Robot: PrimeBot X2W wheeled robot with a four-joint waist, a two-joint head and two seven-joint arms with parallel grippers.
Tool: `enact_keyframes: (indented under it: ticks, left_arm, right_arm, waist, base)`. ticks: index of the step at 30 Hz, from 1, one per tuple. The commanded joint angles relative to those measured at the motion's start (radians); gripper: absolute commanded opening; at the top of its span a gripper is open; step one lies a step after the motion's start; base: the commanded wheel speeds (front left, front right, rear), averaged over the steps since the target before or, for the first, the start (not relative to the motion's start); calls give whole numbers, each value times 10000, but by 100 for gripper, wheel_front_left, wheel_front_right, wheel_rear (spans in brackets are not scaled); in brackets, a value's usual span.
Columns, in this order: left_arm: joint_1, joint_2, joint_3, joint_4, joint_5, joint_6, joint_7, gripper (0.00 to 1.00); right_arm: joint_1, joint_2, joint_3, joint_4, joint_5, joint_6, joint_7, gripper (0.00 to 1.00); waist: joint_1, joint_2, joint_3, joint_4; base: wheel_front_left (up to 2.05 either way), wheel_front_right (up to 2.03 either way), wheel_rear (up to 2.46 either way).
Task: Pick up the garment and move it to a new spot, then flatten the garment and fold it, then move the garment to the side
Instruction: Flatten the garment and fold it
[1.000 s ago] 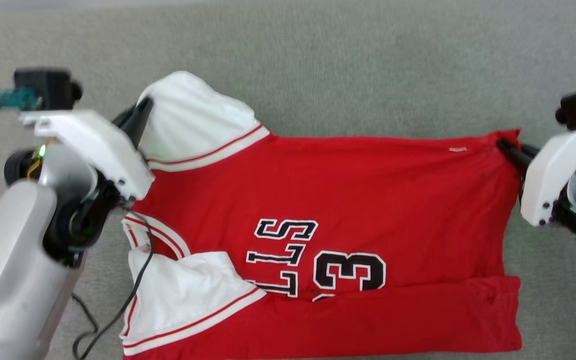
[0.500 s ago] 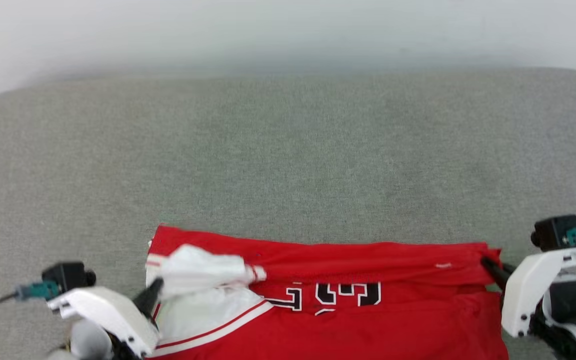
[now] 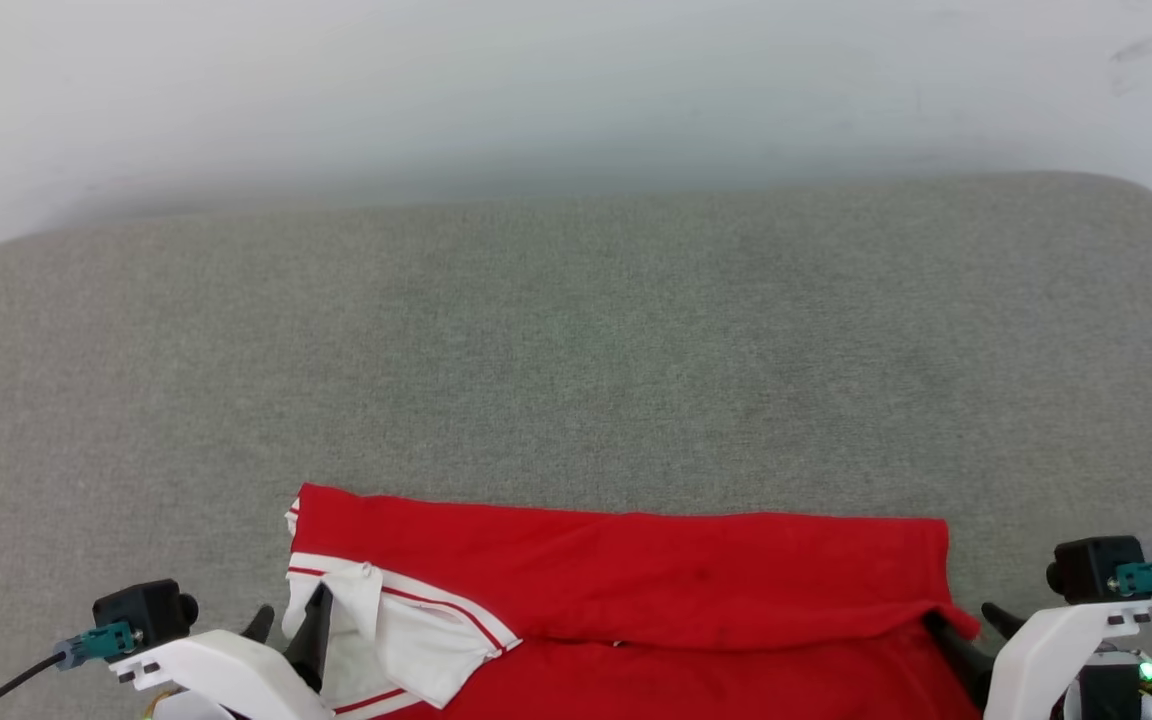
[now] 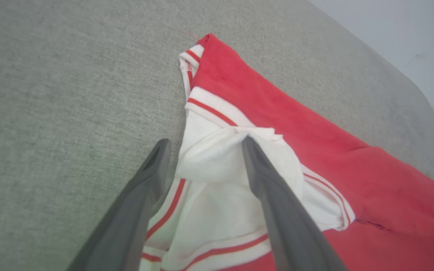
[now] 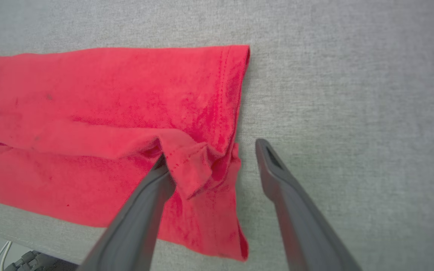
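Shirt (image 3: 636, 570) folded lengthwise along near edge of cushion (image 3: 576, 350). Left gripper (image 4: 205, 143), right gripper (image 5: 213, 153) spread, nothing clamped. Further fold, side move judged outstanding.

The garment (image 3: 636, 575) lies on a grey fabric surface (image 3: 576, 350), close to its near edge, folded into a long band running left to right. The side facing up is plain bright red. A top layer is folded toward the near side and its edge crosses the red layer below. At the left end a white sleeve (image 3: 406, 640) with red-and-white striped trim lies crumpled, one flap raised in a soft fold (image 4: 217, 165). At the right end the stitched hem (image 5: 236, 94) runs straight, and the top layer's near corner (image 5: 190, 165) is puckered upward.
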Motion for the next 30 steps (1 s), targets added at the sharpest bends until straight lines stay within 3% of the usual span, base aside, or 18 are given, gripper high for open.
enact_keyframes:
  ticks: [1, 8, 16, 23, 30]
  left_arm:
    - [-141, -52, 12, -158, 218, 75, -273, 100]
    - [-475, -8, -243, -760, 1637, 264, -1752, 100]
    - [-768, -165, -322, -1483, 3041, 812, -2875, 100]
    - [-836, -368, -497, -2173, 3722, 1084, -3021, 100]
    - [-1108, -92, -654, -2789, 4108, 1202, -2810, 100]
  right_arm:
    - [166, -77, -71, -239, 40, -8, 34, 100]
    - [423, -470, -812, -1469, -64, -8, 987, 100]
    - [540, -503, -1418, -2322, -349, -8, 2233, 100]
    - [559, -247, -1431, -1715, -409, -8, 2877, 100]
    - [159, -24, -1048, -565, -212, -8, 2836, 100]
  waist:
    - [2, 0, -205, -124]
    - [2, 0, -664, -189]
    - [2, 0, -580, 344]
    - [2, 0, 70, 1006]
    - [2, 0, 594, 1344]
  base:
    - [0, 0, 0]
    - [0, 0, 0]
    - [0, 0, 0]
    - [0, 0, 0]
    - [0, 0, 0]
